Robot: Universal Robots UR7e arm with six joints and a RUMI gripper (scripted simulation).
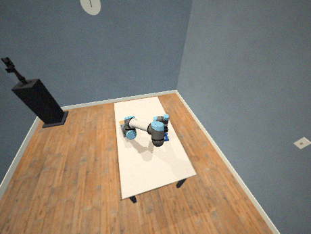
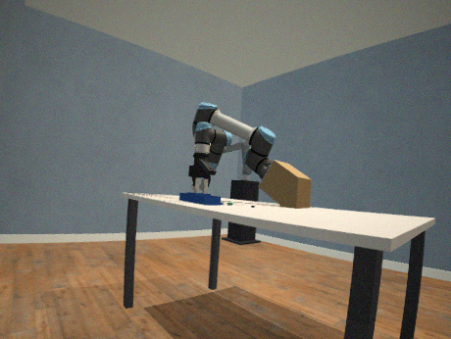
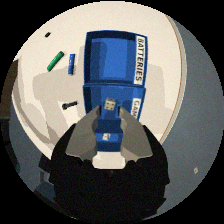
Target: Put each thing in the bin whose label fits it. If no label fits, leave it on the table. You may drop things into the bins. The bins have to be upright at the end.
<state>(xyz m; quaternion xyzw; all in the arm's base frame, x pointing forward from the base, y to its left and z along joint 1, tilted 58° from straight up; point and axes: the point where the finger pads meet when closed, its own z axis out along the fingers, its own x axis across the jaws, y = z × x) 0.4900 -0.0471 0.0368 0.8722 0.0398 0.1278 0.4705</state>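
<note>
Wrist view is showing the gripper point(image 3: 109, 131) hanging slightly parted, a small USB stick point(image 3: 109, 105) dropping free over the blue bins point(image 3: 114, 60). A green battery point(image 3: 55, 61), blue piece point(image 3: 71, 63) and screw point(image 3: 69, 105) are lying unsorted on the table point(image 3: 45, 95).

— Where do we look from?
— High overhead, far from the table point(image 1: 153, 162); low beside it, near; the wrist faces straight down.
— All share the blue bins point(image 3: 115, 65).
</note>
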